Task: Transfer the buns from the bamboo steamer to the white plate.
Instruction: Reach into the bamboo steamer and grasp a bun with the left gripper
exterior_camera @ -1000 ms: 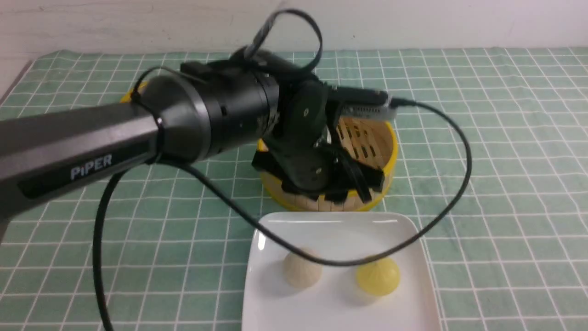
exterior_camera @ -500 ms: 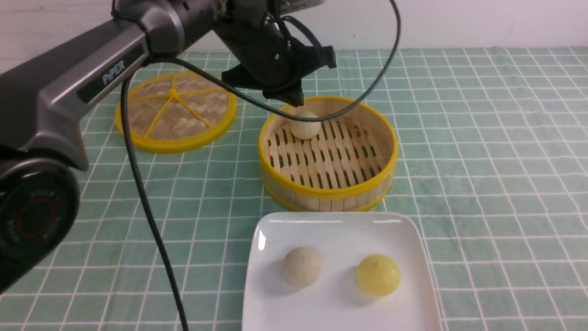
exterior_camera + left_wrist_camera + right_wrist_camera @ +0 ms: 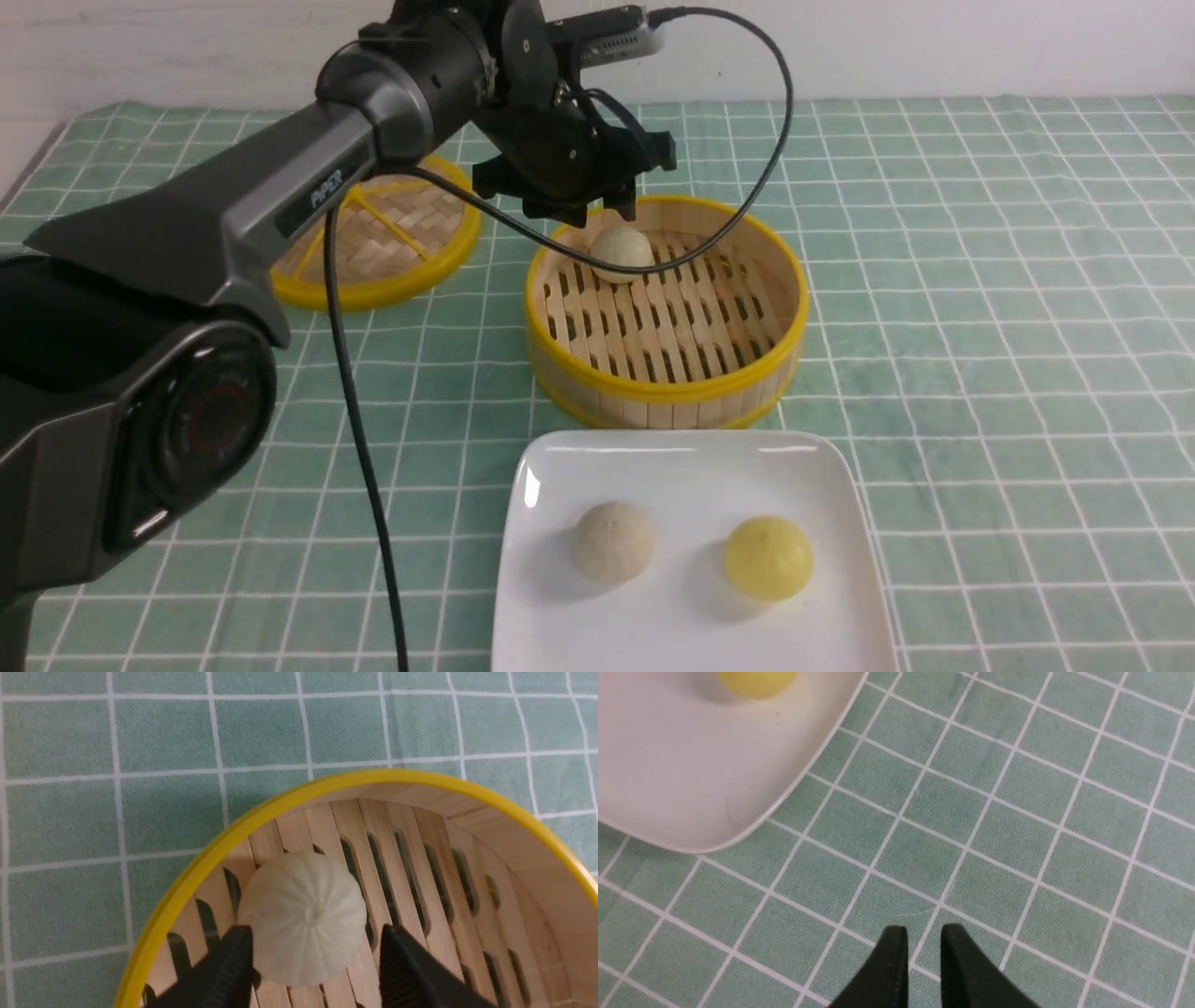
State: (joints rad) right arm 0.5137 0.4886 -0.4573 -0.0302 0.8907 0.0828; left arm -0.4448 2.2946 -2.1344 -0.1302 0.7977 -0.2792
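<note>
Step in hand: the pick of the last of three buns. The left gripper [image 3: 315,933] is hanging over the round bamboo-slat steamer with yellow rims [image 3: 665,399], with its jaws standing wide and poised above the pale cream-white pleated dome bun [image 3: 302,914]. Nothing is being gripped yet. Both fingers are still sitting above the bun, not yet at its side. That bun is resting on the slatted floor near the steamer's far wall and is the only thing in the basket. Next move, by my read: dropping slightly, centring so both pads are meeting the bun evenly, squeezing gently since it is looking soft, lifting clear of the rim, then carrying it to the glossy white squarish plate [image 3: 691,446]. The plate is lying just in front of the steamer and is already holding a cream round bun [image 3: 613,542] and a yellow round bun [image 3: 768,558], side by side but apart, with bare room showing behind them. The right gripper [image 3: 923,931] is idling over the green-checked cloth-covered desk [image 3: 980,317] near the plate's corner, jaws barely parted and carrying nothing. The flat woven yellow-rimmed lid [image 3: 411,238] is lying to the steamer's left.
</note>
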